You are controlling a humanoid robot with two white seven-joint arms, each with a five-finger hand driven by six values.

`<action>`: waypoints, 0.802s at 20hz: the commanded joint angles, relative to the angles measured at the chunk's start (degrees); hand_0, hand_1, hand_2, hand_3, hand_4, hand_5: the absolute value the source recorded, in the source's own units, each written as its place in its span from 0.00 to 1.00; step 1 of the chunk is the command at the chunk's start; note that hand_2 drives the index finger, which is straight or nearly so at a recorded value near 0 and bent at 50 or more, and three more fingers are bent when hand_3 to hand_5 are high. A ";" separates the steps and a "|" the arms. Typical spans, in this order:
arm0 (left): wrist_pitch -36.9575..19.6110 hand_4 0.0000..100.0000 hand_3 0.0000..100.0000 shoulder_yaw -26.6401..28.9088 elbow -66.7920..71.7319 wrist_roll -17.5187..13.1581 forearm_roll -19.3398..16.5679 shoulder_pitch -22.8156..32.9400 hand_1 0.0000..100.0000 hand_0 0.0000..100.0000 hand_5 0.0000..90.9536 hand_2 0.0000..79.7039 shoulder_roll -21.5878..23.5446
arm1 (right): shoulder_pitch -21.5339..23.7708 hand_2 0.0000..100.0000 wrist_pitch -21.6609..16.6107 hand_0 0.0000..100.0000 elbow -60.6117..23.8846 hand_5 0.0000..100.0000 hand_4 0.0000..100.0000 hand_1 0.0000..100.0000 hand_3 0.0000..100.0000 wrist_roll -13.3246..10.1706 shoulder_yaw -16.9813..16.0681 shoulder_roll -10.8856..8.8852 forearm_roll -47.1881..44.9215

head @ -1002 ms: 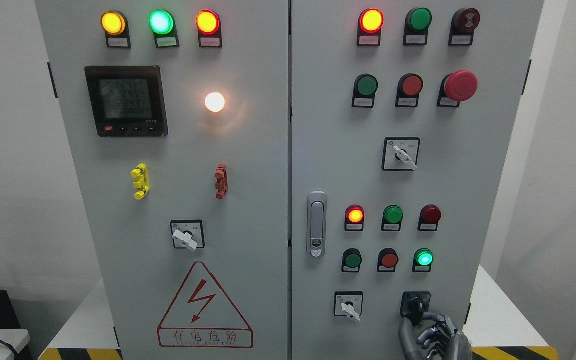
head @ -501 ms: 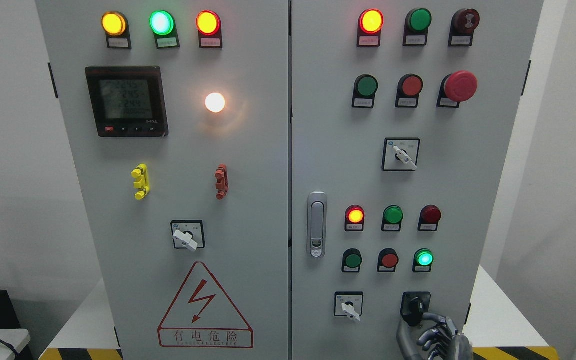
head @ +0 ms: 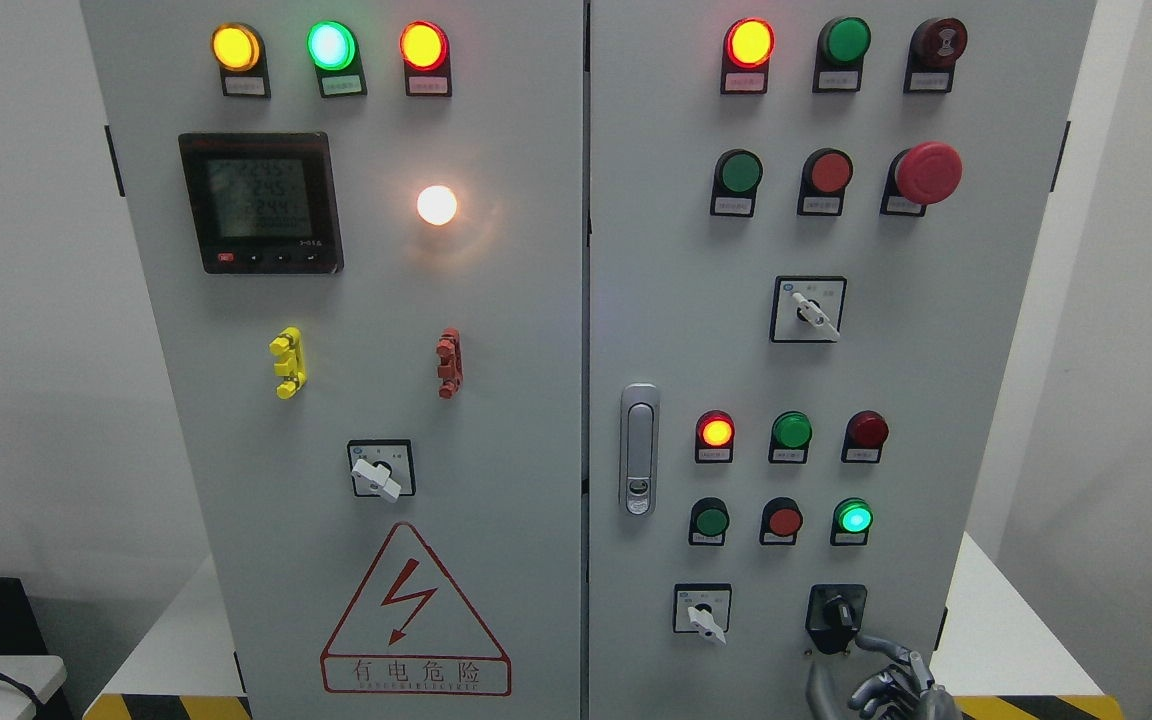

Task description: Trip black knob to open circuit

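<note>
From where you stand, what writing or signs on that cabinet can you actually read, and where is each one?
"有电危险": under the red lightning-bolt triangle on the warning sign, left door.
"245": middle row of the digital meter; its other rows are too blurred.
Tags under the lamps and buttons, such as the one below the emergency stop button: too small to read.
Finer print under the warning characters: illegible.

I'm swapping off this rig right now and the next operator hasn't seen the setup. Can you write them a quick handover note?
Right hand: at the bottom edge of the right door, fingers loosely curled just below the black knob, not clearly gripping it.
Left hand: out of view.
Black knob: bottom right of the right door, beside the white selector switch.
Done: hand brought up to the knob.
Left: whether it has tripped cannot be told; if not, grip and turn it.
</note>
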 commanded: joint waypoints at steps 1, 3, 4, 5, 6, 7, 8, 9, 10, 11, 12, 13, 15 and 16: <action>0.01 0.00 0.00 0.00 0.00 0.04 -1.85 -0.44 0.39 0.12 0.00 0.00 0.01 | 2.45 0.30 -2.53 0.22 -0.63 0.91 0.88 0.78 0.83 -0.12 -0.75 -1.64 -0.11; 0.01 0.00 0.00 0.00 0.00 0.04 -1.93 -0.44 0.39 0.12 0.00 0.00 0.01 | 3.69 0.30 -5.42 0.23 -0.63 0.90 0.88 0.76 0.84 0.50 -0.75 -1.73 -0.46; 0.01 0.00 0.00 0.00 0.00 0.04 -1.93 -0.44 0.39 0.12 0.00 0.00 0.01 | 4.21 0.30 -6.83 0.24 -0.63 0.89 0.86 0.73 0.85 0.67 -0.75 -1.82 -0.46; 0.01 0.00 0.00 0.00 0.00 0.04 -1.93 -0.44 0.39 0.12 0.00 0.00 0.01 | 4.91 0.30 -8.24 0.24 -0.63 0.88 0.85 0.71 0.85 0.76 -0.75 -1.82 -0.55; 0.01 0.00 0.00 0.00 0.00 0.04 -1.85 -0.44 0.39 0.12 0.00 0.00 -0.08 | 5.36 0.29 -9.30 0.23 -0.63 0.84 0.81 0.67 0.83 1.29 -0.75 -1.82 -0.55; 0.01 0.00 0.00 0.00 0.00 0.04 -1.93 -0.44 0.39 0.12 0.00 0.00 0.00 | 6.41 0.29 -10.96 0.21 -0.72 0.81 0.78 0.64 0.80 2.77 -0.75 -1.90 -0.64; 0.01 0.00 0.00 0.00 0.00 0.04 -1.85 -0.44 0.39 0.12 0.00 0.00 0.01 | 7.37 0.29 -12.46 0.20 -1.16 0.78 0.75 0.62 0.77 4.18 -0.66 -1.99 -0.64; 0.01 0.00 0.00 0.00 0.00 0.04 -1.93 -0.44 0.39 0.12 0.00 0.00 0.01 | 8.43 0.29 -13.69 0.19 -1.51 0.73 0.72 0.59 0.73 5.41 -0.66 -2.34 -0.73; 0.01 0.00 0.00 0.00 0.00 0.04 -1.93 -0.44 0.39 0.12 0.00 0.00 0.01 | 9.48 0.26 -14.66 0.16 -1.86 0.63 0.65 0.50 0.65 6.47 -0.66 -2.78 -0.90; 0.01 0.00 0.00 0.00 0.00 0.04 -1.93 -0.44 0.39 0.12 0.00 0.00 0.01 | 10.36 0.23 -15.10 0.15 -2.30 0.59 0.62 0.46 0.61 7.26 -0.66 -3.04 -0.90; 0.01 0.00 0.00 0.00 0.00 0.04 -1.93 -0.44 0.39 0.12 0.00 0.00 0.01 | 11.15 0.20 -15.19 0.15 -2.83 0.55 0.58 0.42 0.57 8.05 -0.66 -3.40 -0.99; 0.01 0.00 0.00 0.00 0.00 0.04 -1.93 -0.44 0.39 0.12 0.00 0.00 0.01 | 12.03 0.18 -15.28 0.14 -3.35 0.51 0.55 0.37 0.54 9.10 -0.75 -3.66 -0.99; 0.01 0.00 0.00 0.00 0.00 0.04 -1.93 -0.44 0.39 0.12 0.00 0.00 0.01 | 13.53 0.14 -16.33 0.14 -4.76 0.45 0.50 0.31 0.47 12.26 -0.84 -3.93 -1.60; 0.01 0.00 0.00 0.00 0.00 0.04 -1.85 -0.44 0.39 0.12 0.00 0.00 0.01 | 14.23 0.12 -17.73 0.14 -5.37 0.40 0.46 0.29 0.44 14.11 -0.84 -4.01 -3.09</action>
